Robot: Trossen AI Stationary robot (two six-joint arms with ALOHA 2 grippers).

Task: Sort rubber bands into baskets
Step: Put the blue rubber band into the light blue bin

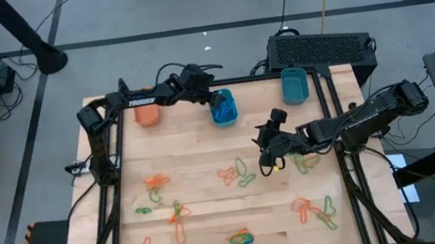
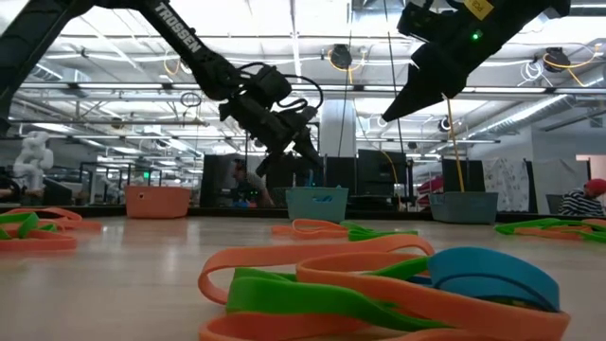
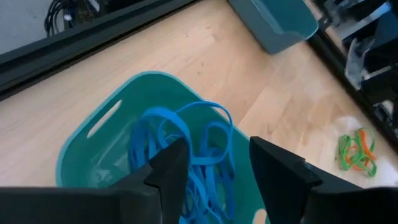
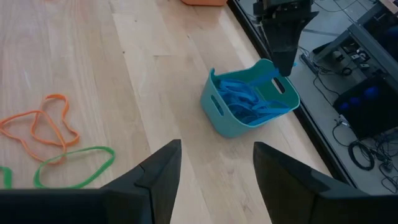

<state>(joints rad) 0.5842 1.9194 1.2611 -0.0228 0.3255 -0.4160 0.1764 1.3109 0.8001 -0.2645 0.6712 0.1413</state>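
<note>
A teal basket (image 1: pixel 224 108) holding several blue rubber bands (image 3: pixel 199 149) stands near the table's far edge. My left gripper (image 3: pixel 214 158) hangs open just above it, fingers slanting down over the bands, a blue band clinging to one fingertip. The orange basket (image 1: pixel 147 114) stands to the left of it and a second teal basket (image 1: pixel 293 85) to the right. Orange, green and blue rubber bands (image 1: pixel 237 172) lie scattered over the near half of the table. My right gripper (image 4: pixel 217 158) hovers open above the table's middle right, clear of the bands.
A big black box (image 1: pixel 321 45) sits behind the far right corner. Black frame rails (image 1: pixel 348 164) run along the table's left and right sides. More band clusters lie at the near edge (image 1: pixel 240 239) and near right (image 1: pixel 315 210). Bare wood lies between the baskets and the bands.
</note>
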